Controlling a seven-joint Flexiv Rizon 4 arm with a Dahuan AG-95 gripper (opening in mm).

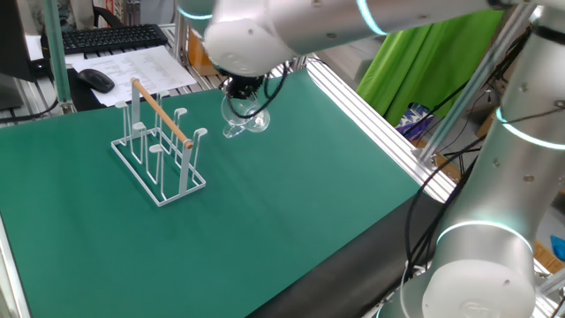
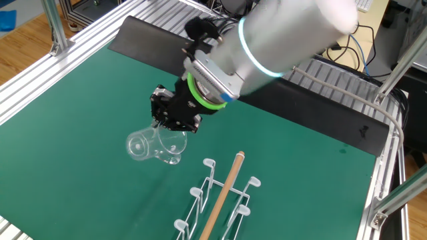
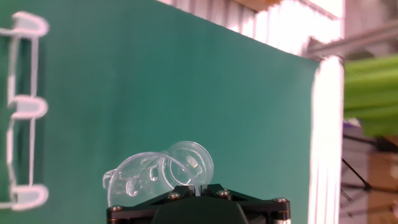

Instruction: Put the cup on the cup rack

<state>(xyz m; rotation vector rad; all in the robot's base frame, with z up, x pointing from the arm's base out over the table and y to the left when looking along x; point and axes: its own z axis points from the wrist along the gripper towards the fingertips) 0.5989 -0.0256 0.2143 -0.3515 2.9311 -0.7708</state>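
Observation:
The cup point(image 1: 243, 122) is a small clear glass mug, held in the air and tipped on its side above the green mat. My gripper point(image 1: 240, 99) is shut on the cup's rim. In the other fixed view the cup point(image 2: 155, 146) hangs below the black gripper point(image 2: 172, 124), its mouth turned to the right. From the hand the cup point(image 3: 160, 173) lies just ahead of the gripper point(image 3: 196, 186), whose jaws pinch its thin glass edge. The white wire cup rack point(image 1: 159, 146) with a wooden rod stands left of the cup; the cup rack point(image 2: 220, 197) sits lower right of it there.
Rack pegs point(image 3: 26, 109) show at the left edge of the hand view. A keyboard point(image 1: 110, 37), a mouse point(image 1: 95, 79) and papers lie beyond the mat's far left. Aluminium rails point(image 1: 371, 115) border the mat on the right. Green cloth point(image 1: 424, 62) hangs behind.

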